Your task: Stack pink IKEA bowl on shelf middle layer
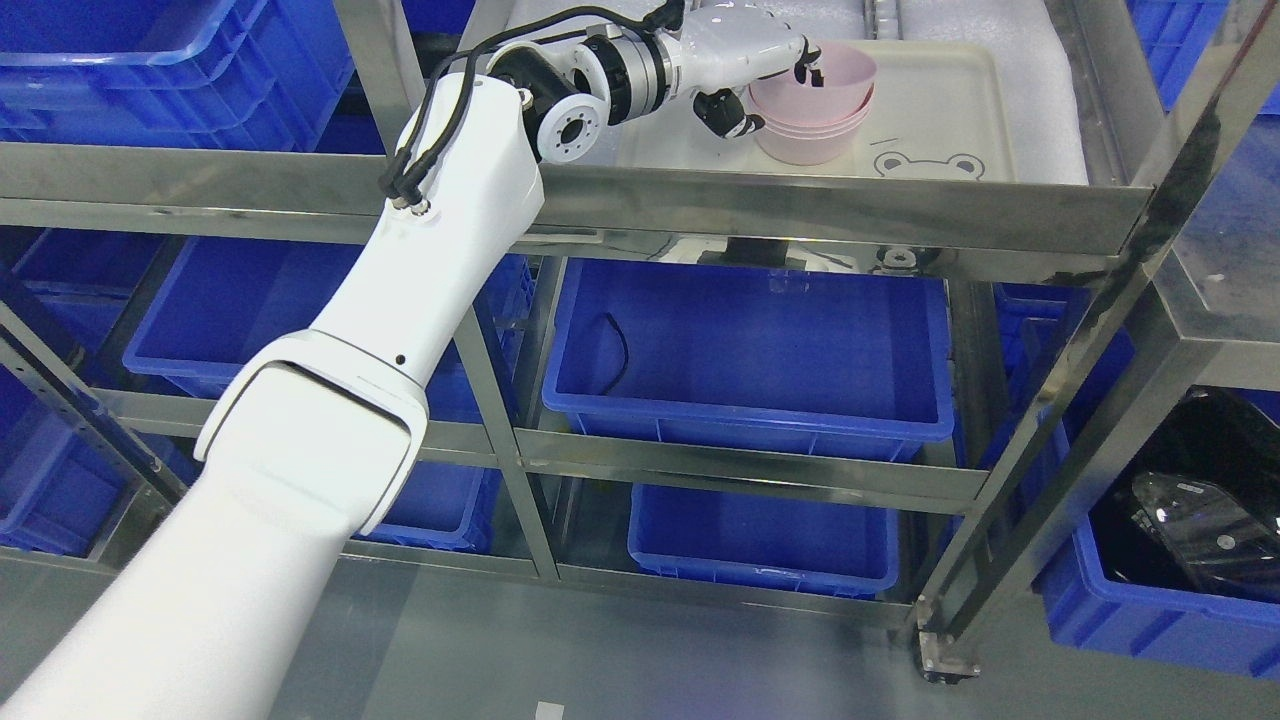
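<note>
Steel rails of the shelf [800, 205] are crossing in front of the scene, with an upright post [1080, 370] slanting down on the right. Blue bins are sitting all around: one [750, 350] on the level just below the tray, holding a thin black cord [617, 350]; another [765, 540] beneath it; more at the left and top corners. At the far right a bin [1160, 620] is holding a glossy black item [1205, 500] that is hard to identify.

The bowls [812, 105] are pale pink, smooth and round, nesting in a short stack; the top one is sitting slightly tilted. The stack is standing on a cream tray [940, 110] with a bear face printed near its front edge, and the tray is lying on white foam padding on the shelf.

The left hand [770, 85] is reaching in from the left over the front rail, its fingers [808, 62] clamping on the rim of the top bowl, the thumb [728, 112] pressing against the outside of the stack
</note>
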Robot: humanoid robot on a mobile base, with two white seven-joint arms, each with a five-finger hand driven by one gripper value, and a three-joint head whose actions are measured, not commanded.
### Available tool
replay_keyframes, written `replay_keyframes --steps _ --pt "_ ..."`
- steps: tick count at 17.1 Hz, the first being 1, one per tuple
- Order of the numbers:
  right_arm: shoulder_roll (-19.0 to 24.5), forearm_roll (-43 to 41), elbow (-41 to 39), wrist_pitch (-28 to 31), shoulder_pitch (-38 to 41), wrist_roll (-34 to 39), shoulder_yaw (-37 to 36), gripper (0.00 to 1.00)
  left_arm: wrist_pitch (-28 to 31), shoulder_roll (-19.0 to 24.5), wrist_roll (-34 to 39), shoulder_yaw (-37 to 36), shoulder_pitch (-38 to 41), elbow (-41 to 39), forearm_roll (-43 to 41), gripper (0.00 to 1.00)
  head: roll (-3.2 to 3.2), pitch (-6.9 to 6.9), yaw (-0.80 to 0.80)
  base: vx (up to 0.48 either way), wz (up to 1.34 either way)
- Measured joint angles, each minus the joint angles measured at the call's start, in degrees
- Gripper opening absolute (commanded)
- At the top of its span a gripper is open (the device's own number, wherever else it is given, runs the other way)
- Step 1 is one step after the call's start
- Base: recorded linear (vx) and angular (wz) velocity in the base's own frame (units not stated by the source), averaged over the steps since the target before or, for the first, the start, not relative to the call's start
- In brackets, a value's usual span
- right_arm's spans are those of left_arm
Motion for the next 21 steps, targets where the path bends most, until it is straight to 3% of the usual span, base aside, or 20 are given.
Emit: replay_keyframes --steps 2,5,13,21 --pt "0.0 0.0 0.0 0.0 0.0 0.0 0.0 1.0 0.04 0.0 0.58 -0.09 0.04 0.09 0.63 0.7 0.0 0.0 0.0 0.0 0.0" --pt "0.0 0.0 0.0 0.0 0.0 0.0 0.0 1.0 0.08 0.0 0.78 0.62 0.07 -0.28 3.8 0.71 0.0 0.0 0.0 0.0 0.0" --pt "0.0 0.0 0.0 0.0 0.0 0.0 0.0 1.0 0.33 0.0 -3.88 2.26 1.14 -6.71 29.74 0.71 0.0 0.0 0.0 0.0 0.0" --pt "0.0 0.0 0.0 0.0 0.0 0.0 0.0 1.0 2.79 0.0 -2.83 -6.2 13.44 -18.05 42.64 0.71 0.0 0.0 0.0 0.0 0.0"
